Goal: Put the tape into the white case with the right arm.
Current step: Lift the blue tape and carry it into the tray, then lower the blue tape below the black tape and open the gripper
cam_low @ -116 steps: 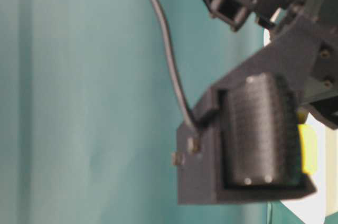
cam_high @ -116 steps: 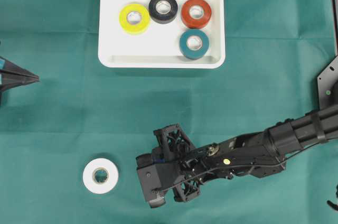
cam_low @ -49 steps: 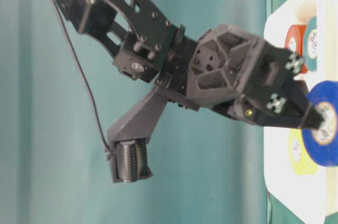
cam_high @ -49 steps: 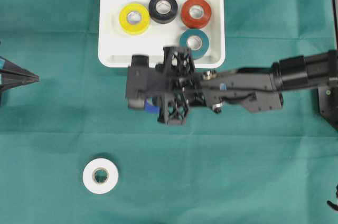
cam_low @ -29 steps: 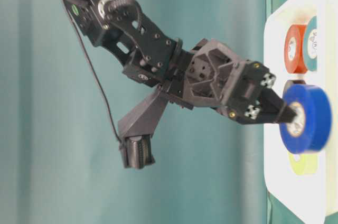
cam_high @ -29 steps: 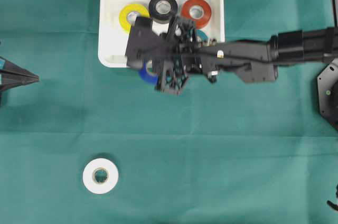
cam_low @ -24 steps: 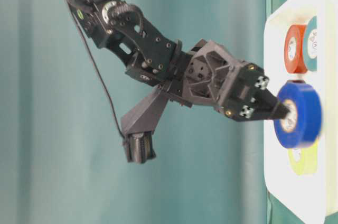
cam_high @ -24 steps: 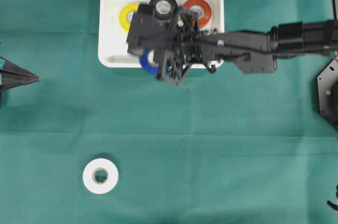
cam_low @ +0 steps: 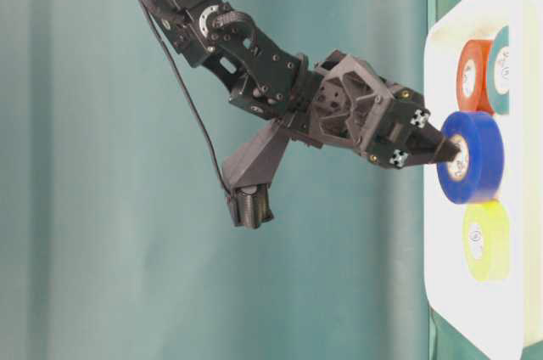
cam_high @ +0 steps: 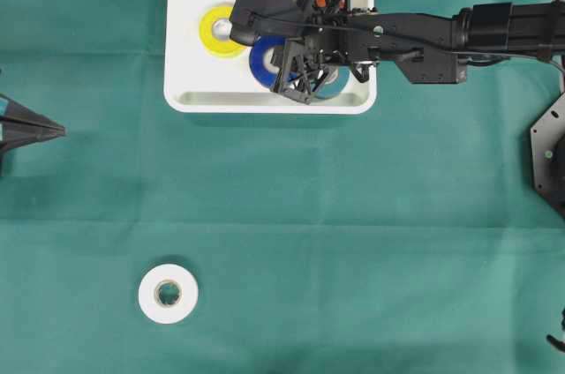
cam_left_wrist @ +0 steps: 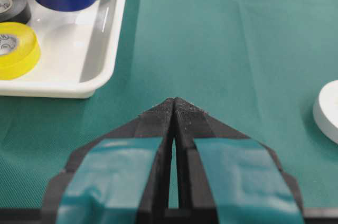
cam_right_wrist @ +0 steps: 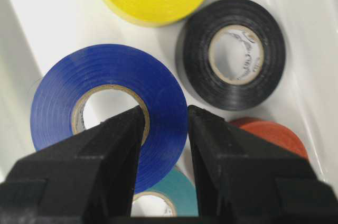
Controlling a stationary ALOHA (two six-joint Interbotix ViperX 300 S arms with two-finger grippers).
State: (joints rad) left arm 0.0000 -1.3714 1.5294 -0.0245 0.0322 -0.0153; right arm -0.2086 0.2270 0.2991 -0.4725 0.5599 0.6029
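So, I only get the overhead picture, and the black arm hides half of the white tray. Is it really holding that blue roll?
Observer: Yes. The right wrist view shows the jaws pinching the wall of the blue roll, one tip inside its hole and one outside.
Operator: Is it set down?
Observer: Apparently not. From table level, the blue roll sits higher off the white case than the yellow roll does.
Operator: What's under the arm?
Observer: A black roll lying flat, plus a red roll and a teal roll. The blue roll overhangs the teal roll.
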